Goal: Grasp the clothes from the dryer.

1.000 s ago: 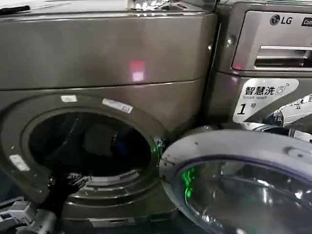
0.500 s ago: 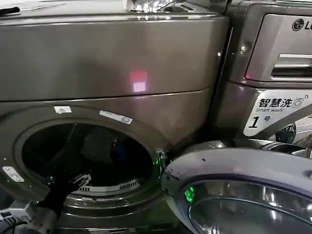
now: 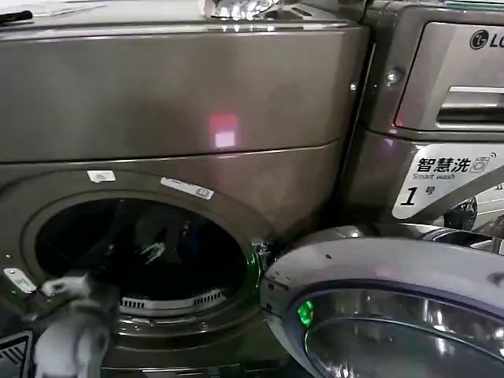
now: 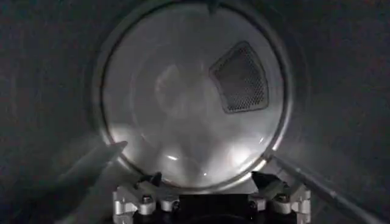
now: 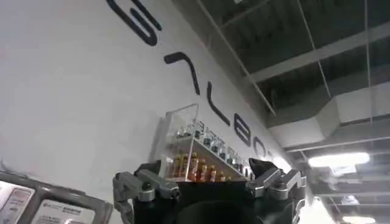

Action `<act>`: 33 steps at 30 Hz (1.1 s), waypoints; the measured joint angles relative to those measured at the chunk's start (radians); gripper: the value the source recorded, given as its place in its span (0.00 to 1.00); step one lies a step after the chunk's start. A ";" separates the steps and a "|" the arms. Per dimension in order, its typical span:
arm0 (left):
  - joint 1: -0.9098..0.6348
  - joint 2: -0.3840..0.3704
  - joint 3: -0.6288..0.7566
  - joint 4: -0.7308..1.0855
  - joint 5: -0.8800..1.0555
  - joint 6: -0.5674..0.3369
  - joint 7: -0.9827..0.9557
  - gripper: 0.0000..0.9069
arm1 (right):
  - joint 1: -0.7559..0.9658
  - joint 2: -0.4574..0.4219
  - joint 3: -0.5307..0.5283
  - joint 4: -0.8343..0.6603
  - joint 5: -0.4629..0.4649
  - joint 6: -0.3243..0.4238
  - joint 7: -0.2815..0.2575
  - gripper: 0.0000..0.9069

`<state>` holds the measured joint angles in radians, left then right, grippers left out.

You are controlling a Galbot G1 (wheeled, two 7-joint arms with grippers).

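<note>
The left gripper (image 4: 210, 179) is reaching in through the porthole of the dryer (image 3: 173, 102), its fingers spread wide with nothing between them, facing the drum's back wall (image 4: 189, 103) and its mesh vent (image 4: 241, 78). The clothes are not discernible on the drum floor from the left wrist; from the head, the drum interior is too dark to place them.

The right gripper (image 5: 207, 179) is parked away from the dryer, aimed up at a wall, fingers parted and empty.

To do this step well, judged: tilt the wrist down toward the drum floor, locate fabric first, then descend with the fingers wide and close on a bunched fold, clear of the open door (image 3: 378, 268).
</note>
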<state>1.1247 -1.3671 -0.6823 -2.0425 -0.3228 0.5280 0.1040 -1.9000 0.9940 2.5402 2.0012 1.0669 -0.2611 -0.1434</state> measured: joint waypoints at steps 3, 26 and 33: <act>-0.101 -0.004 0.038 0.119 0.010 -0.023 -0.011 1.00 | 0.001 0.002 0.002 -0.001 0.000 0.000 0.000 1.00; -0.740 -0.014 0.246 0.949 0.057 -0.151 0.061 1.00 | 0.031 -0.011 -0.013 -0.012 0.003 0.000 -0.004 1.00; -0.915 -0.010 0.321 1.210 0.110 -0.170 0.148 1.00 | 0.044 -0.010 -0.026 -0.016 -0.001 0.003 -0.007 1.00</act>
<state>0.2093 -1.3774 -0.3617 -0.8326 -0.2127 0.3583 0.2522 -1.8558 0.9839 2.5143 1.9849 1.0663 -0.2585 -0.1504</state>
